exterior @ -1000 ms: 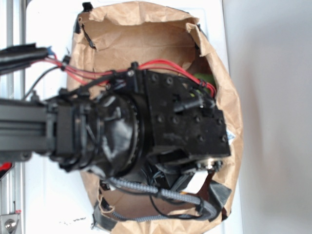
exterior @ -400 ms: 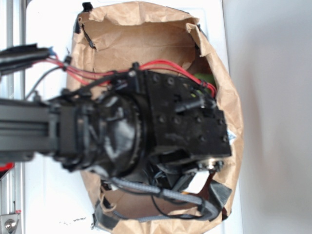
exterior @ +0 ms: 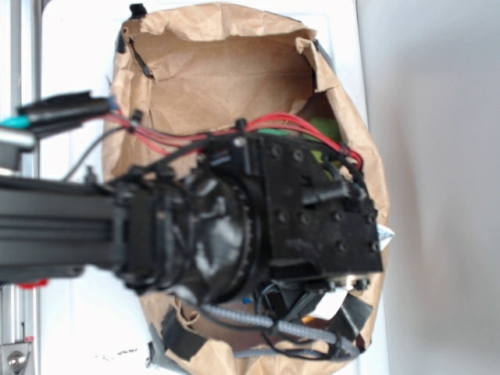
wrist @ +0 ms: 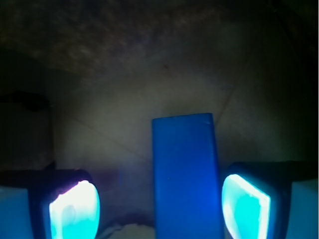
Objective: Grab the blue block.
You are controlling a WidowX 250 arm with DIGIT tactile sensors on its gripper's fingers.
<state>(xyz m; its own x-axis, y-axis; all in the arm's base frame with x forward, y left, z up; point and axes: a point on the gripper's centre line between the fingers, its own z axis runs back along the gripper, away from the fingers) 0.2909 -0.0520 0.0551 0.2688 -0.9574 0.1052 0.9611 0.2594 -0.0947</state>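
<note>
Hand: standing open, its two glowing fingertips apart and touching nothing.
Blue block: lying between the fingertips, nearer the right one, its lower end cut off by the frame.
Paper bag: surrounding the arm; the exterior view is hiding the block entirely.
Green object: peeking out behind the arm, mostly hidden.

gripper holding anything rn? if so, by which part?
Nothing held. In the wrist view the blue block stands between the gripper's open fingers, with a gap on each side.
</note>
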